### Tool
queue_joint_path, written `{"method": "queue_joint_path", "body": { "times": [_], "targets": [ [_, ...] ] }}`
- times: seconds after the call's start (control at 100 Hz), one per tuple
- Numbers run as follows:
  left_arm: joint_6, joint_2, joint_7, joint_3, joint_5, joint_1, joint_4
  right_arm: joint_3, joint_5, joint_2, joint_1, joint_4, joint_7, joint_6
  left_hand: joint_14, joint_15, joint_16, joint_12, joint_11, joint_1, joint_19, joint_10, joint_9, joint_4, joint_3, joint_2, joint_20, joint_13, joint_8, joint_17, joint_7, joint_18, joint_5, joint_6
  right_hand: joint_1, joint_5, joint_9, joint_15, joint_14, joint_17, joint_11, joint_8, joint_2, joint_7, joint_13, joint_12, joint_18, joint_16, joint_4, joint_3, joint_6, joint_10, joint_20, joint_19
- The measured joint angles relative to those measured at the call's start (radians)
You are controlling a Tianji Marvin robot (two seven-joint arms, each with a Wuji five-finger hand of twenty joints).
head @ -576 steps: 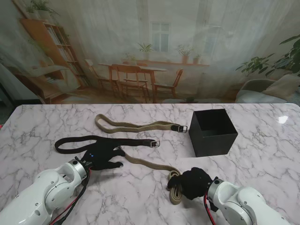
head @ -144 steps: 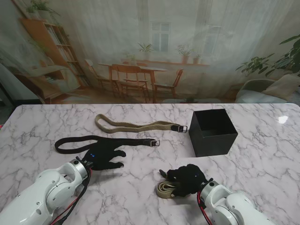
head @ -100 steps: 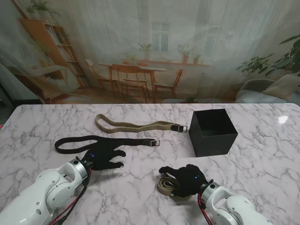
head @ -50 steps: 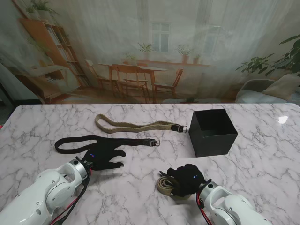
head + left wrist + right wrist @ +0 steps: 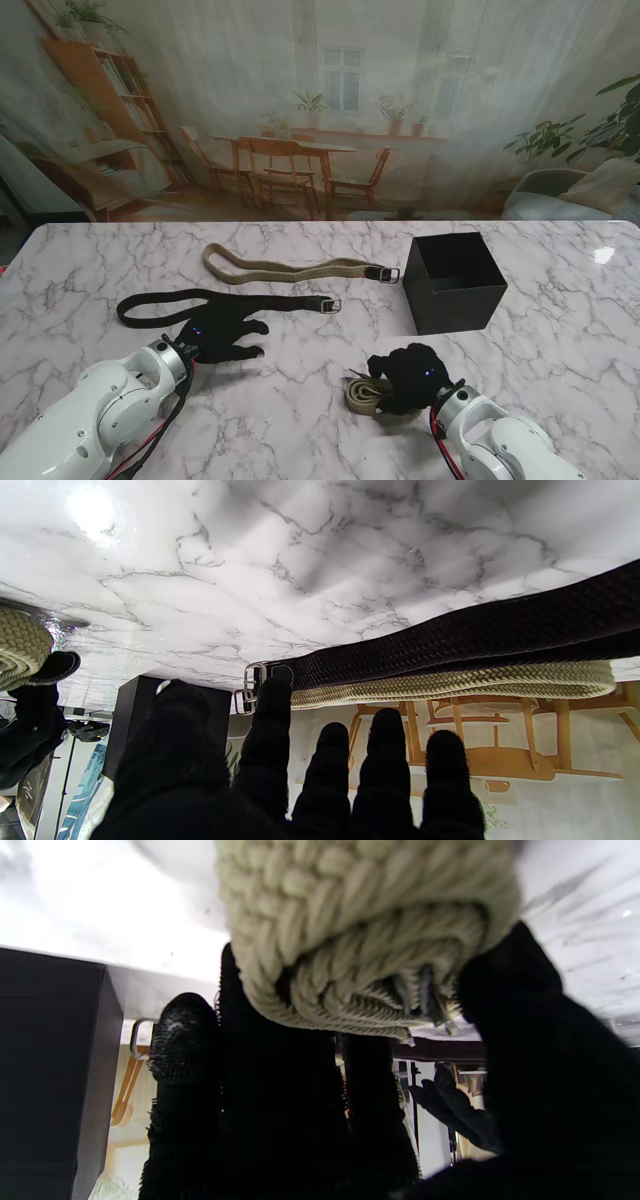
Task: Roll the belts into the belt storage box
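Right hand (image 5: 412, 374), lower centre-right of the stand view, grips the rolled tan belt (image 5: 368, 394) on the table. The coil looks loose and may unwind when lifted toward the box (image 5: 455, 283), upper right. Left hand (image 5: 222, 333) rests with fingers spread, holding nothing, beside the black belt (image 5: 215, 303).

Left robot hand (image 5: 222, 335) palm-down, fingers spread, right robot hand (image 5: 408, 377) curled shut, gripping, both arms low

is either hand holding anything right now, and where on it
The right hand grips the rolled beige belt around its coiled end, fingers and thumb on opposite sides. The left hand holds nothing; it rests open by the black belt.
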Motion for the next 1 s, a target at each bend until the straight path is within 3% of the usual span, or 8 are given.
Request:
{"method": "queue_joint_path", "body": {
  "times": [0.25,0.34,0.4,0.52,0.76,0.88,1.0],
  "targets": [
    [0.001,0.0,0.002,-0.002,0.0,0.001,0.0,0.06,-0.003,0.0,-0.012,-0.049,-0.022,-0.031,0.0,0.0,0.0,0.0,0.0,0.0,0.0,0.0,0.0,0.0,0.0,0.0,0.0,0.0,0.0,0.0,0.0,0.0,0.0,0.0,0.052,0.057,0.024,0.048,-0.01,0.006,0.038,0.036,0.001,0.04,0.012,0.053,0.007,0.016,-0.001,0.018,-0.042,-0.027,0.0,0.004],
    [0.001,0.0,0.002,-0.003,0.0,0.001,0.0,0.049,0.022,0.002,-0.004,-0.049,-0.009,-0.019,0.0,0.0,0.0,0.0,0.0,0.0,0.0,0.0,0.0,0.0,0.0,0.0,0.0,0.0,0.0,0.0,0.0,0.0,0.0,0.0,0.082,0.084,0.026,0.05,-0.019,0.007,0.047,0.05,0.017,0.065,0.012,0.061,0.007,0.016,0.0,0.038,-0.11,-0.043,0.0,0.004],
    [0.001,0.0,0.002,-0.003,0.0,0.001,0.0,0.026,0.026,0.005,0.009,-0.038,-0.005,0.006,0.0,0.0,0.0,0.0,0.0,0.0,-0.001,0.0,0.0,0.0,0.0,0.0,0.0,0.0,0.0,0.0,0.0,0.0,0.0,0.0,0.127,0.106,0.038,0.044,-0.047,0.007,0.057,0.068,0.036,0.103,0.013,0.071,0.007,0.016,0.025,0.084,-0.128,-0.089,0.0,0.005],
    [0.001,0.0,0.0,-0.003,-0.001,0.001,0.0,-0.018,0.042,0.006,0.035,0.01,0.005,0.048,0.0,0.0,0.0,0.0,0.0,0.0,-0.011,0.0,0.0,0.0,0.0,0.0,0.0,0.0,0.0,0.0,0.0,0.0,0.0,0.0,0.156,0.102,0.05,0.042,-0.058,0.007,0.074,0.074,0.056,0.1,0.013,0.083,0.007,0.016,0.034,0.105,-0.141,-0.125,0.0,0.005],
    [0.001,0.0,-0.006,0.0,-0.001,0.0,0.0,-0.037,0.064,0.002,0.052,0.037,0.003,0.071,0.0,0.0,0.0,0.0,0.0,0.0,-0.011,0.0,0.0,0.0,0.0,0.0,0.0,0.0,0.0,-0.001,0.0,0.0,0.0,0.0,0.156,0.081,0.052,0.034,-0.059,-0.022,0.086,0.074,0.075,0.09,0.008,0.064,0.004,0.026,0.034,0.116,-0.141,-0.128,0.0,-0.006],
    [0.001,0.0,-0.006,0.0,-0.001,0.0,0.0,-0.025,0.057,-0.001,0.042,0.038,-0.002,0.064,0.0,0.0,0.0,0.0,0.0,0.0,-0.011,0.0,0.0,0.0,0.0,0.0,0.0,0.0,0.0,-0.001,0.0,0.0,0.0,0.0,0.155,0.04,0.018,0.029,-0.074,-0.156,0.063,0.079,0.156,0.073,-0.068,0.021,-0.01,0.027,0.036,0.089,-0.15,-0.134,0.011,-0.02],
    [0.002,0.0,-0.004,0.0,0.001,0.0,0.0,0.01,0.048,-0.003,0.013,0.025,0.004,0.039,0.0,0.0,0.0,0.0,0.0,0.0,-0.011,0.0,0.0,0.0,0.0,0.0,0.0,0.0,0.0,-0.001,0.0,0.0,0.0,0.0,0.093,0.016,-0.049,-0.04,-0.076,-0.241,0.032,0.079,0.242,0.062,-0.156,-0.026,-0.009,0.02,0.084,0.051,-0.193,-0.137,0.048,-0.02]
  ]
}}
